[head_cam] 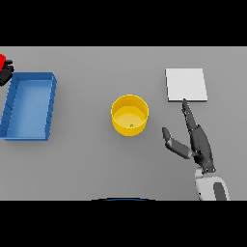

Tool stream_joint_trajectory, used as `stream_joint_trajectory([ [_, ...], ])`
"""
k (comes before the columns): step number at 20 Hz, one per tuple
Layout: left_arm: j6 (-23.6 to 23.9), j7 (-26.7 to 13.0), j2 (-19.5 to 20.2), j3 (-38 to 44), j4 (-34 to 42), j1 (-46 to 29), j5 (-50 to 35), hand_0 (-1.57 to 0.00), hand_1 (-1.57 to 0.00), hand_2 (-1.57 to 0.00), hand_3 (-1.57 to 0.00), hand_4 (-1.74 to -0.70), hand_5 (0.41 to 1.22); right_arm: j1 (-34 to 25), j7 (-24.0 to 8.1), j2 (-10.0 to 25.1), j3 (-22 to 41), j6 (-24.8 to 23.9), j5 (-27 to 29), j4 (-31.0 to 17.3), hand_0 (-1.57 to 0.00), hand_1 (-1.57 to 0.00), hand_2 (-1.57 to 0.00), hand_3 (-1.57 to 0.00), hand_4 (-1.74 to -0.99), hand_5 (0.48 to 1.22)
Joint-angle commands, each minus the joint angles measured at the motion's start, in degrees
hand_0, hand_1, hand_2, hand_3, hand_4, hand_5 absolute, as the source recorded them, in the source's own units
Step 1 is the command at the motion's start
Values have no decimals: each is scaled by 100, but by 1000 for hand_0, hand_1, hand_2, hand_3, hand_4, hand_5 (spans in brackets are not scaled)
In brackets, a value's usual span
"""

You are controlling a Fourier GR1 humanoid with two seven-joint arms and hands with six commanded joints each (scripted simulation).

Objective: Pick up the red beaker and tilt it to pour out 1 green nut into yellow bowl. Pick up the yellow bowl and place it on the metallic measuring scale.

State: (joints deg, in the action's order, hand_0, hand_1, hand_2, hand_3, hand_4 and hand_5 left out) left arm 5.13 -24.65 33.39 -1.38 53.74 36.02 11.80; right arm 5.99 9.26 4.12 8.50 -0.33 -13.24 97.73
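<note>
The yellow bowl (129, 115) stands upright at the table's middle, with one small green nut (131, 126) on its floor. The metallic scale (186, 85), a pale square plate, lies at the back right. My right hand (200, 144) is open to the right of the bowl and clear of it. Its straight fingers point at the scale's front edge, and its thumb is spread toward the bowl. At the far left edge only a sliver of the red beaker (2, 60) shows, and my left hand (6, 75) is dark around it.
A blue rectangular bin (14, 113) lies at the left, between the beaker and the bowl.
</note>
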Motion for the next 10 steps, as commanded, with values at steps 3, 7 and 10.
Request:
stream_joint_trajectory([
  [3, 183, -271, -105, 33, 494, -432, -124, -1571, -1571, -1571, -1571, -1741, 1050, -51, -97, -27, -13, 19, 59, 8, 1, 1, 1, 1, -1167, 675],
  [7, 102, -707, -106, 27, 895, -644, -218, -1571, -1571, -1526, -1525, -1521, 818, 5, -75, -95, 47, 18, 43, 0, 1, 1, 1, 1, -1155, 670],
  [10, -680, -382, 53, 56, 1434, -946, -752, -940, -860, -817, -843, -1126, 705, 19, -63, -49, 1, 1, 40, -26, 1, 1, 1, 1, -1149, 670],
])
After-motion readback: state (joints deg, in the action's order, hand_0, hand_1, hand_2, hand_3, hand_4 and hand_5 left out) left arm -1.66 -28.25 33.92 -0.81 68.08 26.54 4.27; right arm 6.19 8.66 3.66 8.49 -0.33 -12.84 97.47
